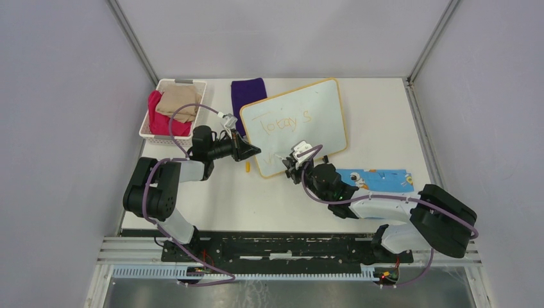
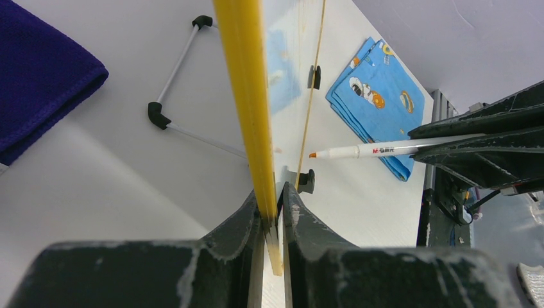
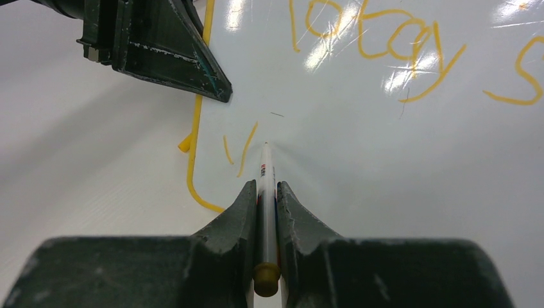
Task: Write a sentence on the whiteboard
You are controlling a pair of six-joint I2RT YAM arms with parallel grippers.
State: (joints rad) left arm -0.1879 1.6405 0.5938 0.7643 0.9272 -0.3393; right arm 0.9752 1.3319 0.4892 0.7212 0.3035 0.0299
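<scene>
The whiteboard [image 1: 317,106] lies tilted at the back middle of the table, and its yellow frame [image 2: 244,96] runs up the left wrist view. My left gripper [image 1: 253,152] [image 2: 272,212] is shut on the frame at the board's lower left edge. The sentence [image 1: 280,122] [image 3: 378,45] reads "Today's" in orange, with two short strokes [image 3: 238,149] below it that begin a second line. My right gripper [image 1: 296,159] [image 3: 267,192] is shut on a white marker [image 3: 267,173] [image 2: 365,151]. The marker's tip is at the board just right of those strokes.
A white basket [image 1: 145,125] of red and beige cloths stands at the back left. A purple cloth [image 1: 248,93] [image 2: 38,77] lies behind the board. A blue cartoon-print cloth [image 1: 375,179] [image 2: 378,96] lies to the right. A small yellow cap [image 1: 247,169] rests near the board's corner.
</scene>
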